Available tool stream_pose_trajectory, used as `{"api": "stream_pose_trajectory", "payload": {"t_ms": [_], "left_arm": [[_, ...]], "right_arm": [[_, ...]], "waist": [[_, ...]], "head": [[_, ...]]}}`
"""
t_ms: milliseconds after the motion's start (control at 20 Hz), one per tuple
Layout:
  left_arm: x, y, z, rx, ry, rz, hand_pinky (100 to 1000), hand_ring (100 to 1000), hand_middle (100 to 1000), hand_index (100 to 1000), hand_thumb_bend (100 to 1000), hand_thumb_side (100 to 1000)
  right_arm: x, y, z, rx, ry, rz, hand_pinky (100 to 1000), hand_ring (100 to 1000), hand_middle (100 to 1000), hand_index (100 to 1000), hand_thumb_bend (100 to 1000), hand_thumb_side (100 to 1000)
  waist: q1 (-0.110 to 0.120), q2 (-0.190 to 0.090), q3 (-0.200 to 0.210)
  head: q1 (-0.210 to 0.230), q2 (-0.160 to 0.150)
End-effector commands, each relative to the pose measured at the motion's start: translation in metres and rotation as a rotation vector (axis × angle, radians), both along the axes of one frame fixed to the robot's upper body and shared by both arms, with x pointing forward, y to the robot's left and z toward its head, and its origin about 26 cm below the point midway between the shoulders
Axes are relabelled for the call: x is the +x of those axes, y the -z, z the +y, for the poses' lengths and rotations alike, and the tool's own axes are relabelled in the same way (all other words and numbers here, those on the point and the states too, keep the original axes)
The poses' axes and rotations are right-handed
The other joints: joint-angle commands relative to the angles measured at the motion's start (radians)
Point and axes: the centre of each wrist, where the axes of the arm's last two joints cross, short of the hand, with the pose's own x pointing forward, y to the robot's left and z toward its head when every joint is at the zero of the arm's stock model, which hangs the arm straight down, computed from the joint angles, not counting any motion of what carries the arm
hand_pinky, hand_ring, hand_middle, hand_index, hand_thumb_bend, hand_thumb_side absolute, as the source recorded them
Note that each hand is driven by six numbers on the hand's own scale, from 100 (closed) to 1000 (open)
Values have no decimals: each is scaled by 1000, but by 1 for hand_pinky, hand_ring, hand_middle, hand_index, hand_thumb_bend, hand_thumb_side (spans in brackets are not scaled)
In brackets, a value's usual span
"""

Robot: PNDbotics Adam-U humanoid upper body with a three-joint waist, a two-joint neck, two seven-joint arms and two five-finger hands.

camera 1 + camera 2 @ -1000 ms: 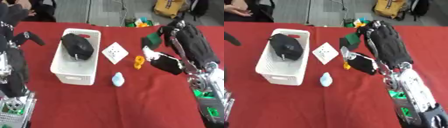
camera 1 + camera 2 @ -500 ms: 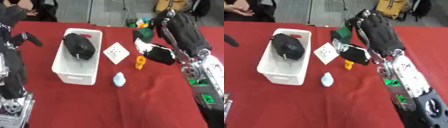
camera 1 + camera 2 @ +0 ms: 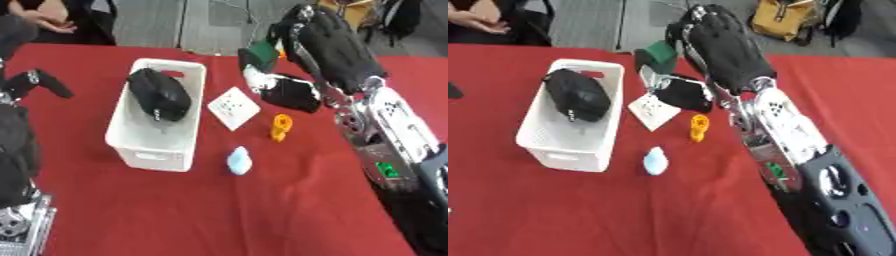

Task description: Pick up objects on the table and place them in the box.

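My right hand (image 3: 721,47) hangs over the table's far middle, shut on a dark green block. The block shows at the hand's left side. The held object is above and just right of a white square card (image 3: 234,107). On the cloth lie a small orange object (image 3: 280,127) and a pale blue object (image 3: 239,161). The white box (image 3: 147,152) stands to the left with a black bulky object (image 3: 159,95) inside. My left hand (image 3: 37,83) shows at the left edge, away from the box.
A red cloth covers the table (image 3: 219,215). A yellow bag (image 3: 780,19) sits on the floor beyond the far edge. My right forearm (image 3: 798,145) crosses the table's right side. My left arm (image 3: 16,150) fills the lower left edge.
My right hand has carried the dark green block leftwards and farther back, from right of the orange object to above the white card. The things on the cloth have not moved.
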Motion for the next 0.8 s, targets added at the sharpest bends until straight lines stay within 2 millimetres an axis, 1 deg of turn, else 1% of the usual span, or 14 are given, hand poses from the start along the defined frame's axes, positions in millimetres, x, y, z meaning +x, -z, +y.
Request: {"api": "stream_pose_trajectory", "payload": {"t_ms": [50, 450, 800], "left_arm": [[-2, -7, -3, 2, 21, -28, 384, 829, 793, 920, 109, 1000], [-2, -9, -5, 0, 34, -32, 383, 830, 793, 920, 109, 1000], [-2, -11, -8, -2, 50, -40, 387, 830, 793, 920, 109, 1000]], "right_arm": [[5, -9, -2, -21, -4, -18, 803, 696, 268, 508, 100, 842], [20, -4, 6, -63, -3, 0, 811, 707, 284, 509, 100, 846], [30, 0, 18, -107, -21, -7, 819, 718, 292, 511, 100, 854]], "waist": [[2, -21, 6], [-2, -16, 33], [-7, -10, 52]], "head": [[-14, -14], [-36, -21], [-50, -22]]}}
